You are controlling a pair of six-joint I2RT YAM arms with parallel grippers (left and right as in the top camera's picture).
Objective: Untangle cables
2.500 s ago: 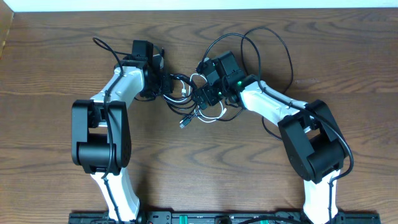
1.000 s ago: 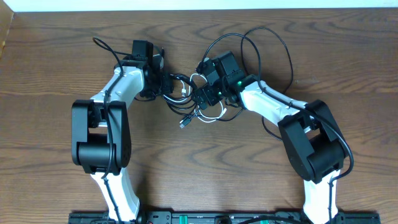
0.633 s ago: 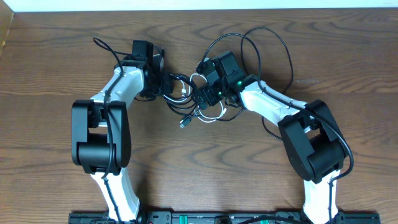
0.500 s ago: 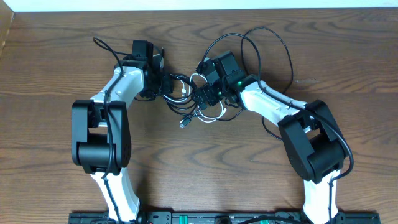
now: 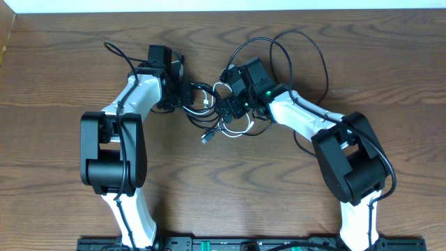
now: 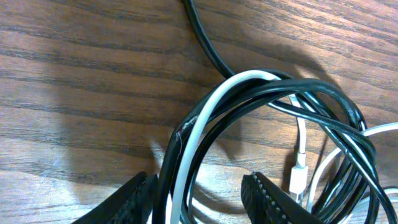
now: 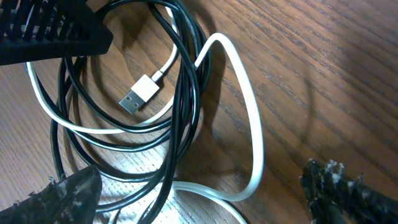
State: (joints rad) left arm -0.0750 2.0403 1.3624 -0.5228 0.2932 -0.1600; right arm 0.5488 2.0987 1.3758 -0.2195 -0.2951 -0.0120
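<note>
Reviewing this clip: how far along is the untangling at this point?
Done: nothing visible yet. The black cables and the white cable lie looped through each other in one heap. In hand: the left gripper straddles the bundle, though whether it grips is unclear. The right gripper hangs open over the loops. Left: separating all the cords.

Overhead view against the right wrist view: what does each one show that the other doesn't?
Only the overhead view shows the left arm and the right arm reaching in toward the tangle, and a big black cable loop spreading over the table beyond the right arm. Only the right wrist view shows the flat silver plug on the white cable up close, and the right gripper with its fingers wide apart. Both show white and black cables looped together on brown wood.
</note>
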